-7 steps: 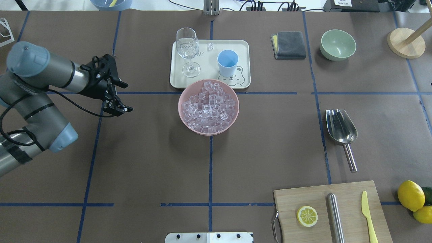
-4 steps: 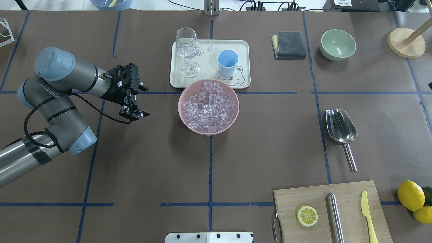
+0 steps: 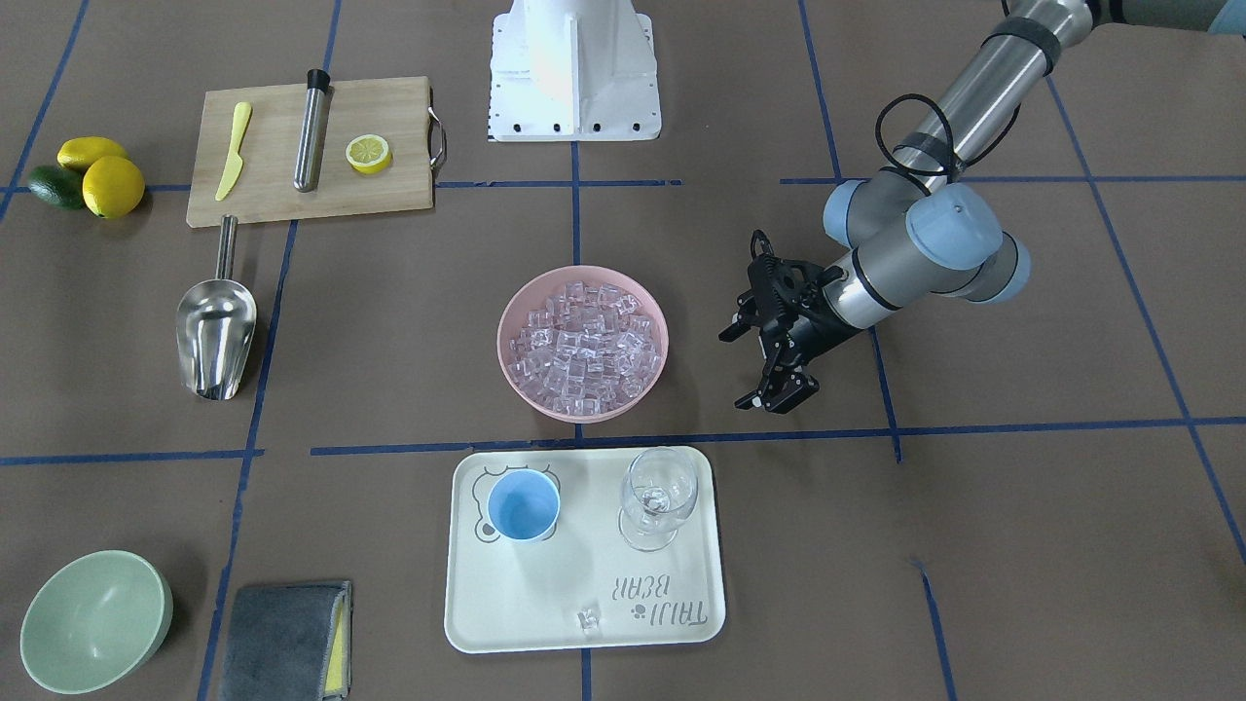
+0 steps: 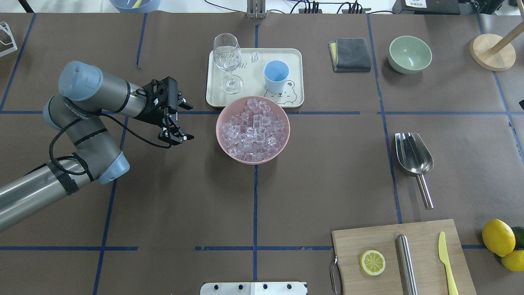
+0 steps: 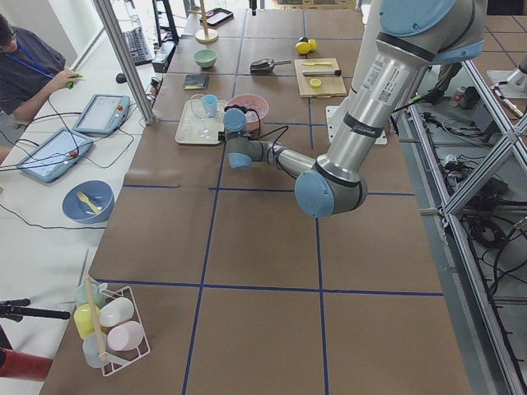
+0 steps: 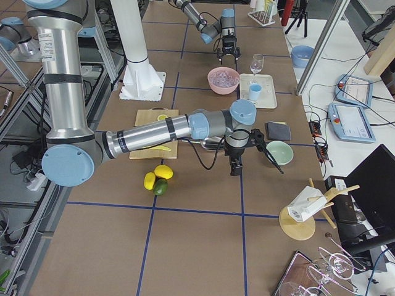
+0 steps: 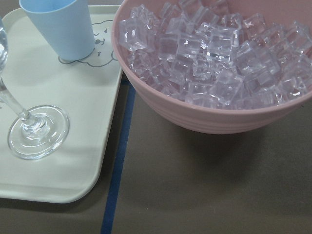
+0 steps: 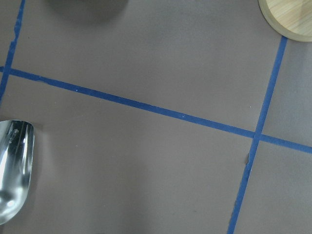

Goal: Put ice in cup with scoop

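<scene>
**Stock on the table: ice, cup and scoop, none yet in hand**

Item 1, ice [image 4: 253,131]: heaped in a pink bowl [image 4: 218,135] at the middle of the table [image 4: 184,205]. One stray cube [image 4: 254,56] lies on the tray.

Item 2, cup [image 4: 276,76]: light blue, upright and empty as far as the overhead view shows. It stands on the cream tray [image 4: 251,88] just behind the bowl, beside a wine glass [image 4: 227,57]. Being this close to the bowl should keep the carry short.

Item 3, scoop [image 4: 413,153]: lying flat on the robot's right side, well apart from the bowl. Its trough points away from the robot and its handle points back toward it. The handle's free end looks open to a grasp from that side.

Item 4, left gripper [image 4: 187,123]: jaws spread wide and holding nothing. It hangs near the bowl's left side with its wrist camera looking at the bowl, tray and cup. Judged as positioning to steady the bowl or cup, though which of the two cannot be told.

Item 5, right gripper [image 6: 234,169]: seen clearly only from the side camera, so whether its jaws are apart cannot be told. Its wrist view catches the scoop's trough at the frame edge, so it is probably heading for the scoop.

Progress: opening step, with the scoop untouched and no ice moved by it.

Sundry: cutting board [image 4: 356,241] carrying a lemon half, a knife and a steel cylinder, clear of the working path.
</scene>
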Robot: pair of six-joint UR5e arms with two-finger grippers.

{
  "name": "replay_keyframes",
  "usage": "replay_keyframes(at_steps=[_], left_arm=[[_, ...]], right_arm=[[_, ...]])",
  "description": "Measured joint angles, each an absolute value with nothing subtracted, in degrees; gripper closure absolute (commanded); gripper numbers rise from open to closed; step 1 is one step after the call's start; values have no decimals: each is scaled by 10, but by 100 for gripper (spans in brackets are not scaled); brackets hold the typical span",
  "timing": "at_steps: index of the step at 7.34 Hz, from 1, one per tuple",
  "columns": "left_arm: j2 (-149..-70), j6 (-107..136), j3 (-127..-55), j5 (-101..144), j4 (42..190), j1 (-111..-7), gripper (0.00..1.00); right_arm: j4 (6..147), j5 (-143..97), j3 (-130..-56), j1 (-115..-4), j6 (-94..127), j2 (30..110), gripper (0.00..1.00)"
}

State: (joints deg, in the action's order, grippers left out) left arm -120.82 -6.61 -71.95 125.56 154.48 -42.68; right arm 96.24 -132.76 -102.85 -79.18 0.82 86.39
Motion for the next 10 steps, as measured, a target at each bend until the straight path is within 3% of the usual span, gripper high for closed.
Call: replay_keyframes(at_steps=[7, 10], left_arm=[[-1247, -34, -674, 1247, 1599, -371, 1], [-1248, -33, -673, 1234, 1600, -370, 1]], right_arm=[[956, -1316, -1141, -666, 228, 870, 0], [786, -1266, -1160, -566, 425, 941, 0]])
